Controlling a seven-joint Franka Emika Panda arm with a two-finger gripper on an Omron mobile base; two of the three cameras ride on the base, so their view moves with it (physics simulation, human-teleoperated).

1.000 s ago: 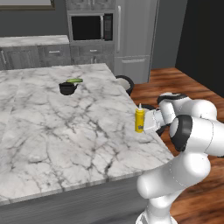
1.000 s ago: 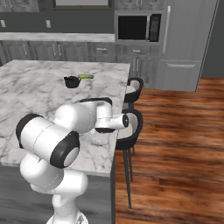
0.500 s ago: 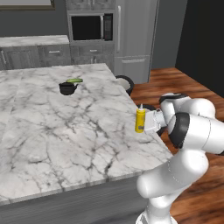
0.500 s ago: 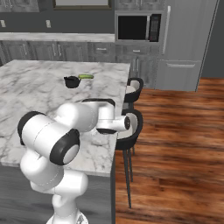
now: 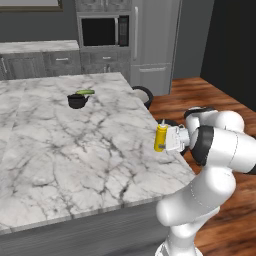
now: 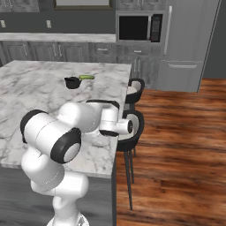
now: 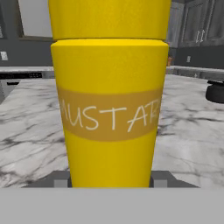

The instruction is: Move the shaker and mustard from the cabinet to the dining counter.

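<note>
Nothing much shifts over the last second: the arm moves only slightly at the near right edge of the dining counter (image 5: 75, 150), and the mustard (image 5: 160, 138) stays nearly upright in the same spot above the marble. That suggests the carry is over and the set-down is at hand; whether the bottle's base already touches the top cannot be told. The hand (image 5: 169, 139) is narrowed around the yellow bottle, its fingers pressed on either side of the body low in the hand view. Farther back on the counter sits a squat black pot (image 5: 76, 101) with a green piece (image 5: 85, 92). The shaker is another trip, by this reckoning.
</note>
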